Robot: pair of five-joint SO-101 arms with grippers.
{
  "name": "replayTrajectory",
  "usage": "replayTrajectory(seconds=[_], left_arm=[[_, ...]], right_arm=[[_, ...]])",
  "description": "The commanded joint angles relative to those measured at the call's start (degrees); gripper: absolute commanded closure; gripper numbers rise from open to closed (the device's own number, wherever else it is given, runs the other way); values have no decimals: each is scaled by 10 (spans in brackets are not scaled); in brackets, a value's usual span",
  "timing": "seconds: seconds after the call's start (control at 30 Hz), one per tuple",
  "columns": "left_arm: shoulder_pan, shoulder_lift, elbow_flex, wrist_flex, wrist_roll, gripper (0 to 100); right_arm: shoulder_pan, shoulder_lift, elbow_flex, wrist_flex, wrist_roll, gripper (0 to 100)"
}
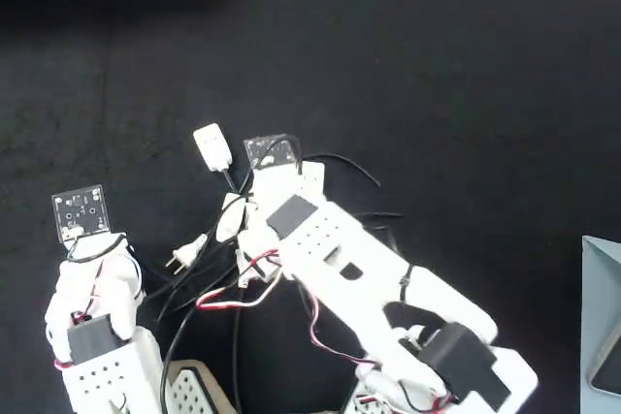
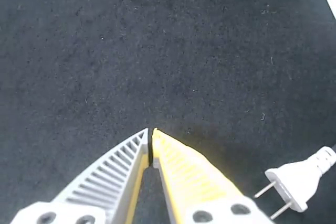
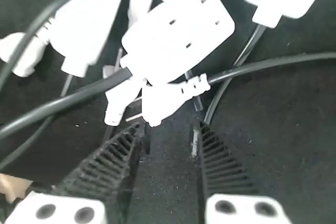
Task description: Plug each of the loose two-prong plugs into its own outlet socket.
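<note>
Just ahead of your right claw [image 3: 167,135], whose jaws stand moderately apart and empty, a plug [image 3: 164,102] lies with its prongs pointing left. A black cable [image 3: 63,103] crosses just beside it. Close there and you could pinch the cable along with the plug, or drag the whole tangle. Just beyond, the outlet [image 3: 178,32] looks unanchored, so a push on the prongs would likely slide it away instead of seating them. Off to the side, your left claw [image 2: 151,132] is closed on nothing above bare cloth [image 2: 157,51], with a second plug [image 2: 296,179] lying near it, unplugged. From above, the right arm [image 1: 330,249] covers part of the pile. The white bodies farthest from the right claw are cut off, so you can't tell plugs from outlets there.
</note>
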Motion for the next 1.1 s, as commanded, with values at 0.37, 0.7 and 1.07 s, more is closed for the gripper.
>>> replayTrajectory(seconds=[0.37, 0.7, 1.07], left_arm=[[-6, -2, 10, -12, 4, 971], [-6, -2, 10, -12, 4, 971], [-5, -2, 10, -12, 4, 971]], right_arm=[[0, 73, -27, -78, -41, 864], [51, 80, -23, -78, -38, 868], [53, 73, -17, -33, -16, 978]])
